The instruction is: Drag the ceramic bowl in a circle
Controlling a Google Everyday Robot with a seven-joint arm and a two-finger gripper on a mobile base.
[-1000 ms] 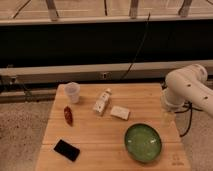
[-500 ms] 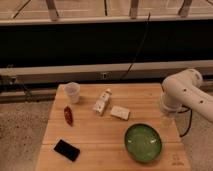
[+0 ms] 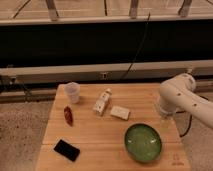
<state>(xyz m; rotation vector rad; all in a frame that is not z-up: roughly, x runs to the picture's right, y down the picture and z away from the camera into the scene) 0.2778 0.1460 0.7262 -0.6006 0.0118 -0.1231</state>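
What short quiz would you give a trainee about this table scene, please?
1. True or false: the gripper holds the ceramic bowl.
2. Which lies nearest the plastic cup? A) red object B) black phone C) white box
3. Where is the gripper relative to the ceramic bowl?
Key: 1. False; the bowl sits free. 2. A. 3. Behind it, over the right edge of the table, apart from the bowl.

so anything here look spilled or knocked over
Only the white bottle seems to lie on its side. Cup upright, ceramic bowl intact; gripper by the right edge of the table, apart from the bowl.
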